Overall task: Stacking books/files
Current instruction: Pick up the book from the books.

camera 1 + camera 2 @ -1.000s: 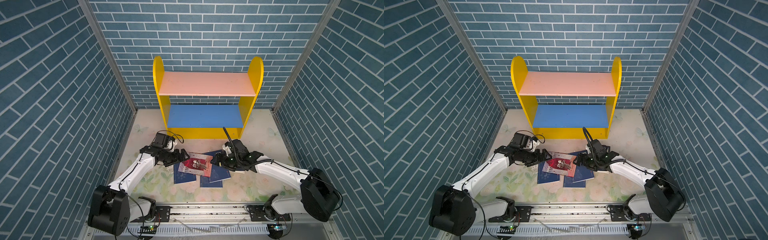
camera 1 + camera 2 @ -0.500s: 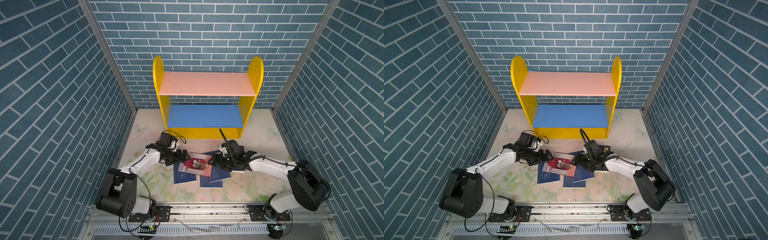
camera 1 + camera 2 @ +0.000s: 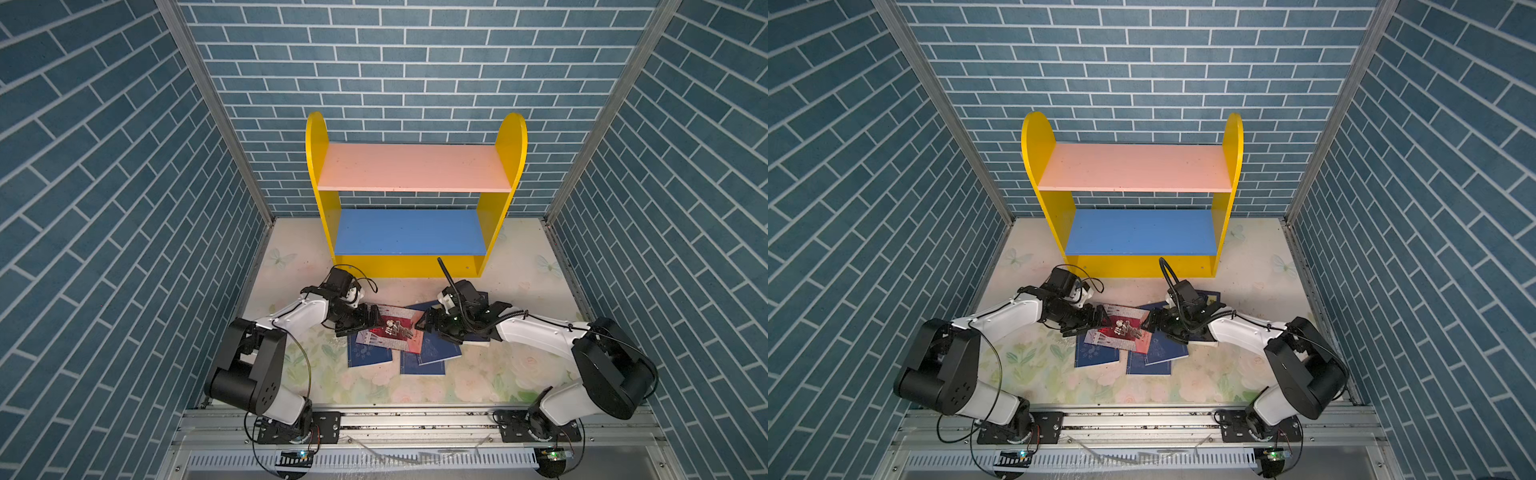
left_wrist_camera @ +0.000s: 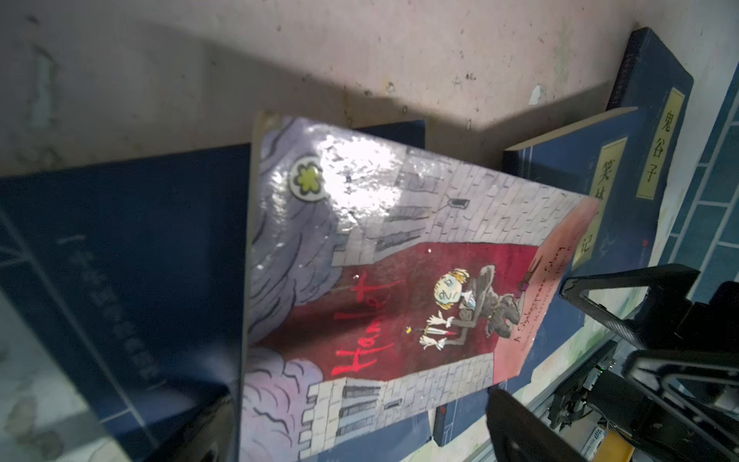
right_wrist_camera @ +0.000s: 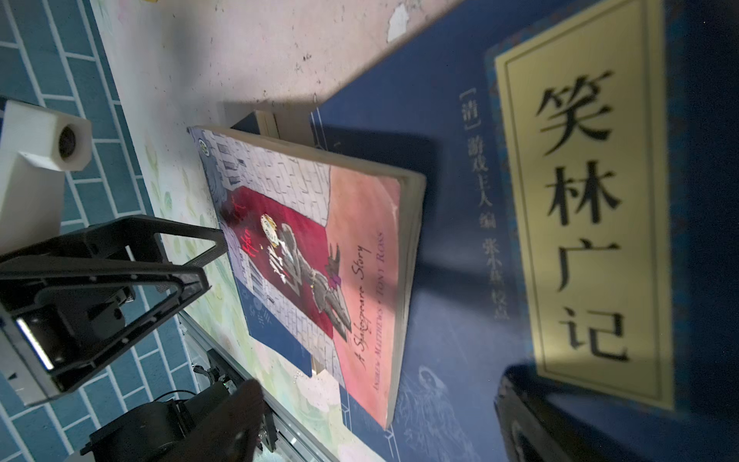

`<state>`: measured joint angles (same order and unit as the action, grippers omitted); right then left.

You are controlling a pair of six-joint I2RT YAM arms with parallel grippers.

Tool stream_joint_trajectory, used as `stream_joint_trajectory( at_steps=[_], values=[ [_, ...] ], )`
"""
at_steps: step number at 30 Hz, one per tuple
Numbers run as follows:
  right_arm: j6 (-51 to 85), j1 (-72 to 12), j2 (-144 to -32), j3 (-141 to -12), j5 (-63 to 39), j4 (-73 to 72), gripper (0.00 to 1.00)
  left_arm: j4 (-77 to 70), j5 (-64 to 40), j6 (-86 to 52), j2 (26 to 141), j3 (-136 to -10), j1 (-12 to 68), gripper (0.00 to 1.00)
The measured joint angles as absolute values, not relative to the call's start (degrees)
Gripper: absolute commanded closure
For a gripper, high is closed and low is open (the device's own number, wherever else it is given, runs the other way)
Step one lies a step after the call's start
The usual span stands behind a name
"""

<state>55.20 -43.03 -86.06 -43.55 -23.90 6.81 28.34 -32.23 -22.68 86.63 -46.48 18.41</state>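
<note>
Risk: my left claw (image 3: 371, 323) and right claw (image 3: 419, 325) gape wide, empty, flanking the red book (image 3: 392, 336); uneven pushes could skew it off the navy books (image 3: 368, 356).

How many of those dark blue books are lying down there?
4: the left navy book under the red book; the front navy book; the tilted navy book atop it; the far navy book beneath the right arm. More may be hidden.

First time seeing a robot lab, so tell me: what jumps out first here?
A bright yellow bookshelf with pink and blue boards stands at the back. In front, the left gripper and right gripper, both open, flank a red picture book lying on scattered dark blue books.
</note>
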Motion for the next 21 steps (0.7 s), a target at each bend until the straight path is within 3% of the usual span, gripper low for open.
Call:
stream_joint_trajectory(
  at_steps=[21],
  values=[
    [54.28, -41.89, -86.78, -43.07, -25.82, 6.07, 0.07, 22.76, -42.19, -25.54, 90.28, -46.74, 20.62, 0.0]
  ],
)
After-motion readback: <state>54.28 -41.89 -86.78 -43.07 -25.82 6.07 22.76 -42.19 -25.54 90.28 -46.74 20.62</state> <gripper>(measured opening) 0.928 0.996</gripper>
